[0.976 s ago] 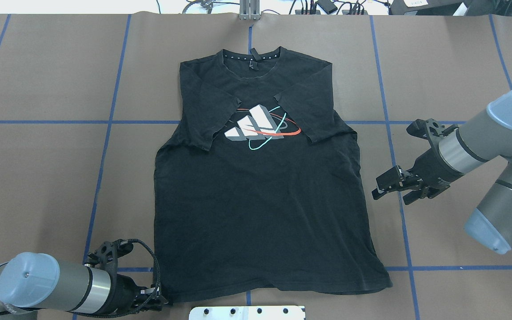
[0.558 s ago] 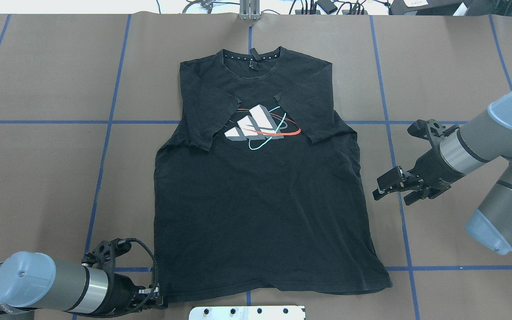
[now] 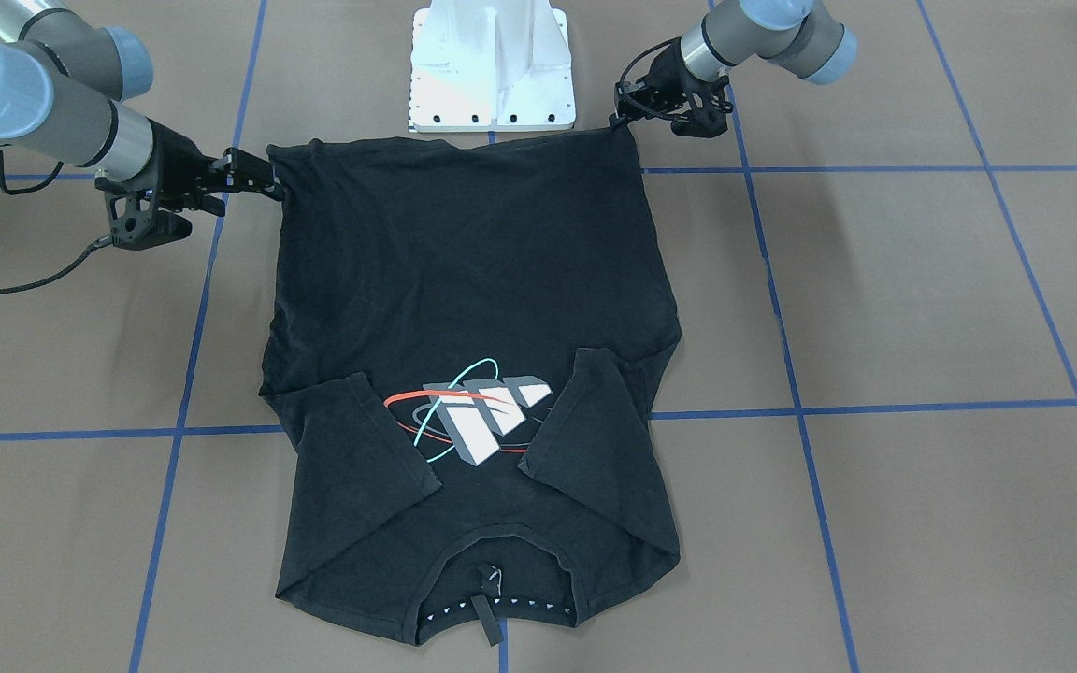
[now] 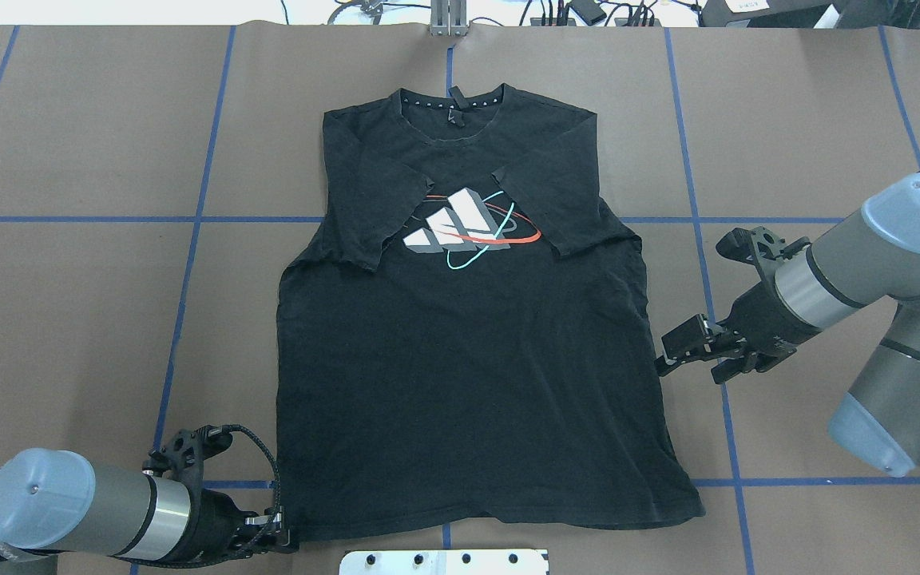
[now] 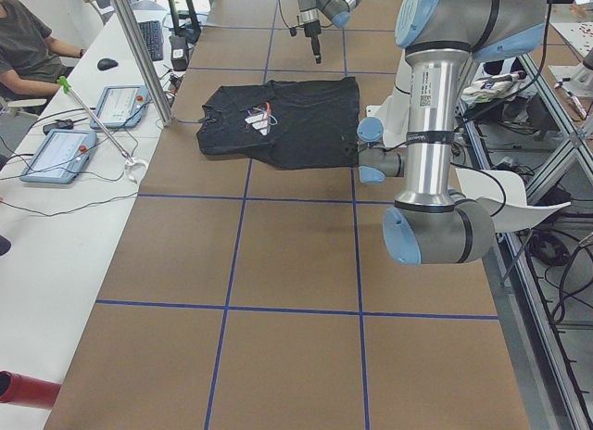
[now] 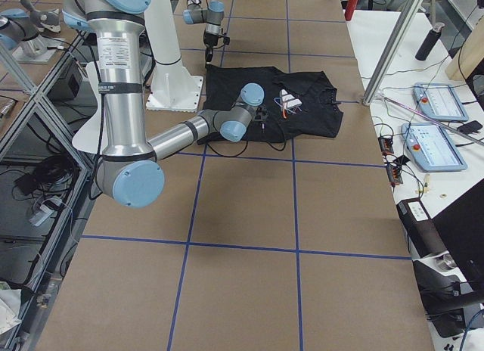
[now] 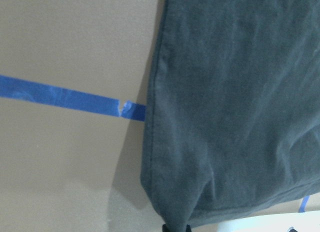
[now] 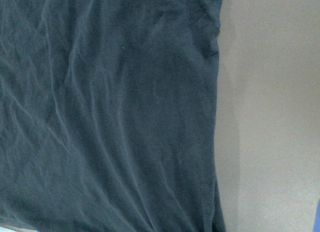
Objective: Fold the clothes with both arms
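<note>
a black t-shirt (image 4: 468, 383) lies flat, print side up, in the middle of a brown table (image 4: 69, 319) marked with a grid of blue tape (image 4: 188, 239). its collar (image 4: 452, 108) points away from the robot and both sleeves (image 4: 364, 216) are folded in over the chest, partly covering the white, red and teal logo (image 4: 468, 228). the overhead view puts the left gripper (image 4: 283, 537) at the hem corner on the robot's left. only that arm's wrist camera shows the detail: the cloth (image 7: 235, 92) gathers to a point between dark fingertips (image 7: 175, 227) pressed together on it, with a strip of tape (image 7: 60, 97) running under the side seam. the front-facing view shows the same gripper (image 3: 625, 117) touching that corner, just beside the white base block (image 3: 492, 65), most of which the overhead view cuts off. the right gripper (image 4: 688, 363) is at the shirt's opposite side, its fingers spread and holding nothing. the overhead view places it about halfway along the side edge, while the front-facing view sets it (image 3: 258, 182) close to the hem corner. its wrist camera shows only wrinkled fabric (image 8: 110, 117) and bare table, no fingertips. the side view from the robot's left alone takes in a seated person (image 5: 23, 41) at a white bench beside the table.
</note>
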Robot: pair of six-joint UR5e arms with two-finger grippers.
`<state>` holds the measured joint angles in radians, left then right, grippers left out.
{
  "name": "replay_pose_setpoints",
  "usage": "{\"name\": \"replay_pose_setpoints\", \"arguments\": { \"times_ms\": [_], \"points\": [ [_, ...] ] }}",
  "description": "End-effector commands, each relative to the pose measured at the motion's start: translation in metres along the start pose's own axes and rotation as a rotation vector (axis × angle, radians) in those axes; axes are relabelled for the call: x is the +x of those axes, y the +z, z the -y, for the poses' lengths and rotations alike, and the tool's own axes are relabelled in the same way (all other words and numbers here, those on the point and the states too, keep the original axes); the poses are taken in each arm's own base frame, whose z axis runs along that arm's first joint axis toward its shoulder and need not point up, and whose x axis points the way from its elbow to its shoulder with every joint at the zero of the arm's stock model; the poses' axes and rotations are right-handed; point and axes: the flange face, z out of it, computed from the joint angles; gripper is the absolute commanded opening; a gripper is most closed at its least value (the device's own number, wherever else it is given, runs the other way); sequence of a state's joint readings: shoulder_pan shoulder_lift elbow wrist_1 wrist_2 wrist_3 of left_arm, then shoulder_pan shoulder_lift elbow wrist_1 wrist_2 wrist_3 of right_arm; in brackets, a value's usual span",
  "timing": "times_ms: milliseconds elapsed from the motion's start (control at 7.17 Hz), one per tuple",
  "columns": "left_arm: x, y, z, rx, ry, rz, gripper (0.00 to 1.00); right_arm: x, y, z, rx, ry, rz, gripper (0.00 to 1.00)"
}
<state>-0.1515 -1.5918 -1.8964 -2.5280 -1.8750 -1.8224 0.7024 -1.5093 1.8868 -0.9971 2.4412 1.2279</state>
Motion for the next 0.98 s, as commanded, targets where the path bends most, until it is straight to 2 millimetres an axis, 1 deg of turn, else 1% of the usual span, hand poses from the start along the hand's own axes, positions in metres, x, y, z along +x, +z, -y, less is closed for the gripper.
{"name": "replay_pose_setpoints", "arguments": {
  "times_ms": [0,139,279,418,558,697,837],
  "points": [
    [0.001,-0.001,0.000,-0.001,0.001,-0.003,0.00,-0.026,0.033,-0.029,0.022,0.029,-0.024,1.00],
    [0.005,-0.005,-0.003,-0.006,0.005,-0.014,0.00,-0.028,0.042,-0.035,0.012,0.020,-0.030,1.00],
    [0.011,-0.010,-0.006,-0.009,0.007,-0.026,0.00,-0.024,0.047,-0.041,-0.002,0.019,-0.038,1.00],
    [0.012,-0.011,-0.007,-0.010,0.008,-0.029,0.00,-0.017,0.056,-0.050,-0.012,0.019,-0.057,1.00],
    [0.013,-0.011,-0.007,-0.012,0.010,-0.033,0.00,-0.015,0.056,-0.064,-0.025,0.009,-0.062,1.00],
    [0.015,-0.012,-0.008,-0.013,-0.003,-0.036,0.00,-0.006,0.066,-0.072,-0.022,0.010,-0.089,0.99],
    [0.021,-0.013,-0.013,-0.044,-0.027,-0.042,0.00,0.003,0.070,-0.075,-0.001,0.012,-0.115,0.98]
  ]
}}
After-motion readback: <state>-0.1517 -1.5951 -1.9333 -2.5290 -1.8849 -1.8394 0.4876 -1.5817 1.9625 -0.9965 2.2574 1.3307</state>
